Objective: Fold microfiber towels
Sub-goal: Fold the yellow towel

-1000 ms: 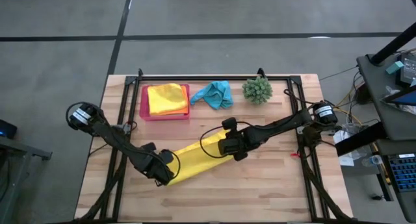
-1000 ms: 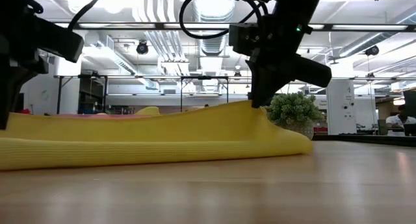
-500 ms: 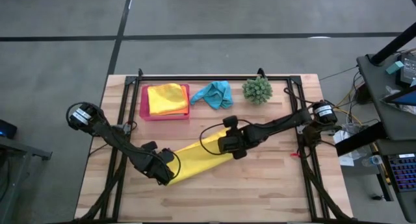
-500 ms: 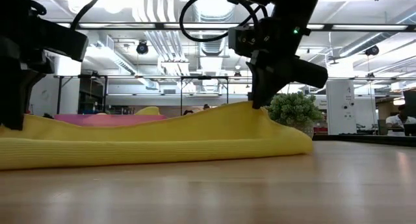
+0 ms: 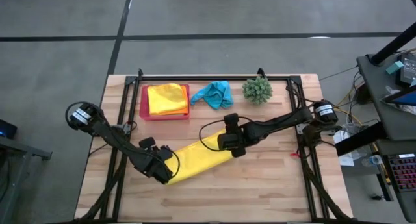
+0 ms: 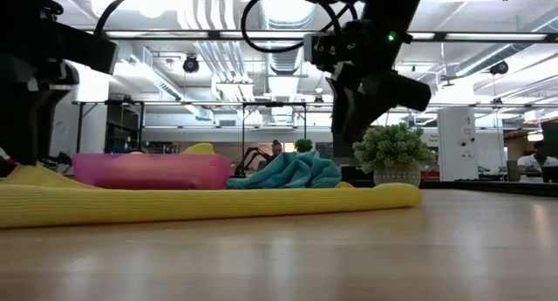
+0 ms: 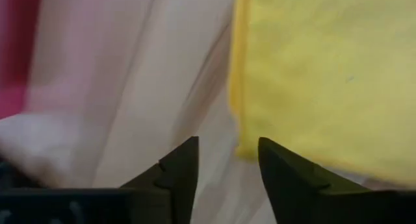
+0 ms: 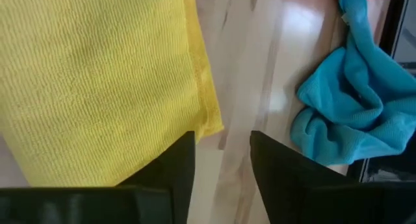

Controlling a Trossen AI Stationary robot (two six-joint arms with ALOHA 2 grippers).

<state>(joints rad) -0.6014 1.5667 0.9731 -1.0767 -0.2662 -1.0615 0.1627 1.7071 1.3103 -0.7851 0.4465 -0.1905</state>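
You have a long, ribbed yellow towel (image 5: 198, 161) lying flat on the pale wooden table (image 5: 273, 191), stretched slantwise between the two arms; its woven grain and thin stitched hem show clearly in the right wrist view. A moment ago both ends were pinched up off the wood and the cloth sagged between them; now it lies low along its whole length. Your left gripper (image 7: 227, 160) sits at the towel's near-left end with its dark, pointed fingers apart, nothing between them, the yellow edge just ahead. Your right gripper (image 8: 222, 158) hangs over the far-right corner, jaws likewise parted and empty, having let go since the earlier frames.

Beyond, a crumpled turquoise towel (image 5: 214, 93) forms a soft heap beside the flat pink tray (image 5: 142, 102), which holds a folded yellow towel (image 5: 166, 96) over an orange layer. A spiky green plant ball (image 5: 257, 89) stands past the turquoise one. With the yellow cloth dropped, the low view now shows the tray and turquoise heap behind it.
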